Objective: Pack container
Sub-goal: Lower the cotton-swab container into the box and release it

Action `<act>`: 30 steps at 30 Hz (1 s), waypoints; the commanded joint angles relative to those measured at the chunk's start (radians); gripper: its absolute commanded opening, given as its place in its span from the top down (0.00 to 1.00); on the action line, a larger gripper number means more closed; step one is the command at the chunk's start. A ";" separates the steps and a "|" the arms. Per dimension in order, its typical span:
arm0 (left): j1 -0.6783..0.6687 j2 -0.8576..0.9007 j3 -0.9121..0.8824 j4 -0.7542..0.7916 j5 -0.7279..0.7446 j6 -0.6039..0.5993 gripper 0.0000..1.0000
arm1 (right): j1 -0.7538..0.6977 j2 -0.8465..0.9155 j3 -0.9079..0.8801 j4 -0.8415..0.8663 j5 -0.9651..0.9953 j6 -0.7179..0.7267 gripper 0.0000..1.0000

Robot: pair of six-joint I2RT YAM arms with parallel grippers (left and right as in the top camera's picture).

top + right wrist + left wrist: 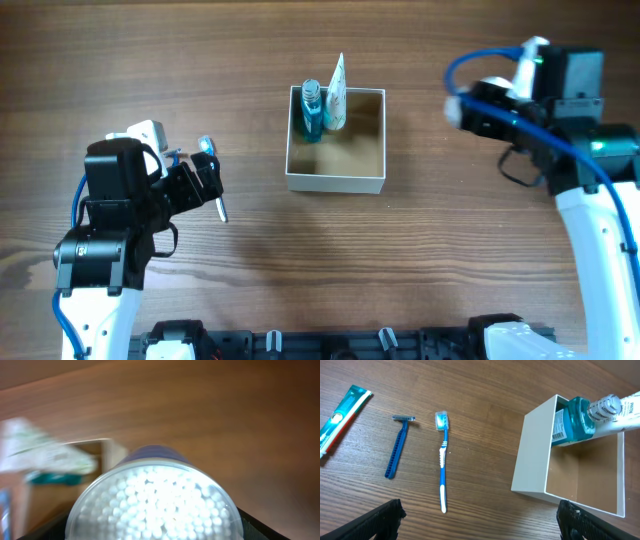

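Observation:
The container (365, 178), a white box with a tan inside, stands mid-table. A blue mouthwash bottle (312, 112) and a white tube (337, 92) lean in its far left corner. In the left wrist view the container (532, 455) is at the right, with the bottle (570, 422) and the tube (615, 410) inside. My left gripper (480, 527) is open and empty above bare wood, left of the container. My right gripper (468, 108) hangs right of the container. It is shut on a round clear jar of cotton swabs (155, 500), which fills the right wrist view.
On the wood left of the container lie a blue-and-white toothbrush (442, 460), a blue razor (397, 452) and a teal toothpaste tube (342, 417). In the overhead view my left arm (120, 200) hides most of them. The container's right half is bare.

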 commanded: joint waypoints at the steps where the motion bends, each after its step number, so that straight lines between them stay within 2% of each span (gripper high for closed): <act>1: -0.005 0.003 0.019 -0.003 0.019 -0.005 0.00 | 0.136 0.008 0.056 0.079 -0.028 -0.108 0.96; 9: -0.005 0.003 0.019 -0.008 0.019 -0.005 0.00 | 0.279 0.249 0.056 0.229 -0.028 -0.115 0.96; 15: -0.005 0.003 0.019 -0.007 0.019 -0.005 0.00 | 0.288 0.400 0.056 0.275 -0.027 -0.106 0.96; 21: -0.005 0.003 0.019 -0.008 0.019 -0.005 0.00 | 0.288 0.468 0.056 0.290 -0.006 -0.107 0.96; 30: -0.005 0.003 0.019 -0.013 0.019 -0.005 0.00 | 0.288 0.477 0.056 0.319 -0.005 -0.107 0.96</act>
